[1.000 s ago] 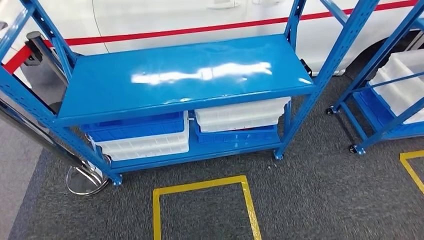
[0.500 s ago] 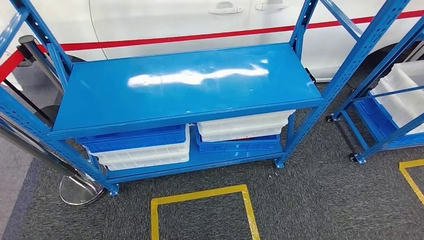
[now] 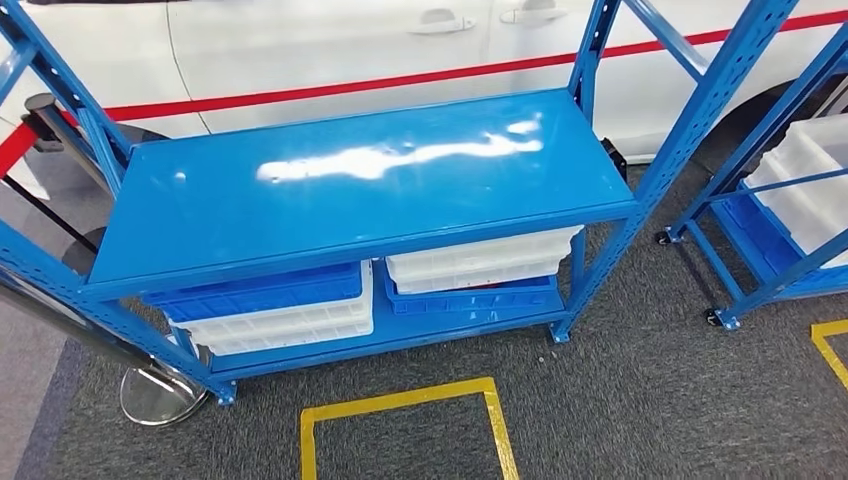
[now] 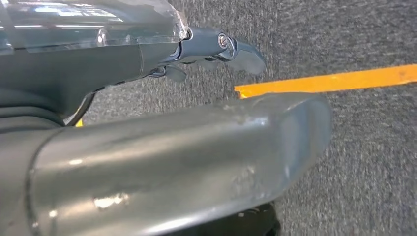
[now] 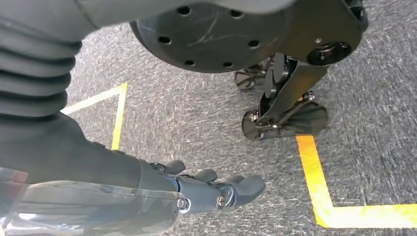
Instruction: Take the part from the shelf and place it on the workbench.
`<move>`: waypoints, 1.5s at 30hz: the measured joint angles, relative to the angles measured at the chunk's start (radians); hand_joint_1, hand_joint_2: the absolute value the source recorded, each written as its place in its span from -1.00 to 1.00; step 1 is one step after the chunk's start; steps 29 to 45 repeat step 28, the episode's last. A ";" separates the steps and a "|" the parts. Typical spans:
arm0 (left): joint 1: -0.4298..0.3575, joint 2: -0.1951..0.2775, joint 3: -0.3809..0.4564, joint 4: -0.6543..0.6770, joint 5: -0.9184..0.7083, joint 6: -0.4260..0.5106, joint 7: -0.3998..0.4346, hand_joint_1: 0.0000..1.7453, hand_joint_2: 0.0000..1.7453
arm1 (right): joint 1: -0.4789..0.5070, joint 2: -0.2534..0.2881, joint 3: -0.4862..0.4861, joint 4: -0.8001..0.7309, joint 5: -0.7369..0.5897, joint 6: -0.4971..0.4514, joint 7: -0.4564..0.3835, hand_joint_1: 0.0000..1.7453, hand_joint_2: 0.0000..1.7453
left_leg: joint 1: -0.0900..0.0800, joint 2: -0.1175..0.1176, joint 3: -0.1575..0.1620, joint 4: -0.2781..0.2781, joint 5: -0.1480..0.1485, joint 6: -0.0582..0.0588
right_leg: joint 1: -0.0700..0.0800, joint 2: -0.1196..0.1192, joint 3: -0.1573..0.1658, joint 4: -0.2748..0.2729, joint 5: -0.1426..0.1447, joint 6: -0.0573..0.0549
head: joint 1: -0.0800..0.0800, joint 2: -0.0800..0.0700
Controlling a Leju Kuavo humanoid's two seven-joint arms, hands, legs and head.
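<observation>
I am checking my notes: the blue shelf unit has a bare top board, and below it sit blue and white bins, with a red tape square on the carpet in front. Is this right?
Not quite: the tape square on the carpet is yellow, not red, as the head view shows. The rest holds: the shelf unit has a bare top board, with blue and white bins below.

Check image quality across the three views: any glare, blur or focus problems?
Head view: a bright streak of glare runs across the blue shelf top; the rest is sharp. Left wrist view: the thumb of the left robot hand looms close and soft, while the yellow floor tape is fairly crisp. Right wrist view: carpet sharp, right robot hand slightly soft.
</observation>
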 joint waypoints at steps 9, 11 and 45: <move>0.000 0.000 -0.007 0.000 -0.002 0.000 0.003 -1.00 -1.00 | -0.002 0.002 -0.001 0.001 -0.006 0.007 0.017 -1.00 1.00 | -0.005 0.000 0.028 -0.117 0.098 0.018 | 0.009 0.002 0.018 0.009 -0.022 0.010 | 0.000 0.000; 0.000 0.000 -0.009 0.000 -0.004 0.000 0.004 -1.00 -1.00 | -0.004 0.002 -0.002 0.001 -0.009 0.019 0.028 -1.00 1.00 | -0.006 -0.001 0.030 -0.124 0.100 0.021 | 0.011 0.002 0.017 0.008 -0.022 0.011 | 0.001 0.000; 0.000 0.000 -0.011 0.000 -0.008 0.011 0.025 -1.00 1.00 | -0.005 0.002 -0.004 0.002 -0.018 0.013 0.025 -1.00 -1.00 | -0.009 -0.001 0.031 -0.128 0.101 0.031 | 0.008 0.002 0.025 -0.009 -0.015 0.024 | 0.003 0.000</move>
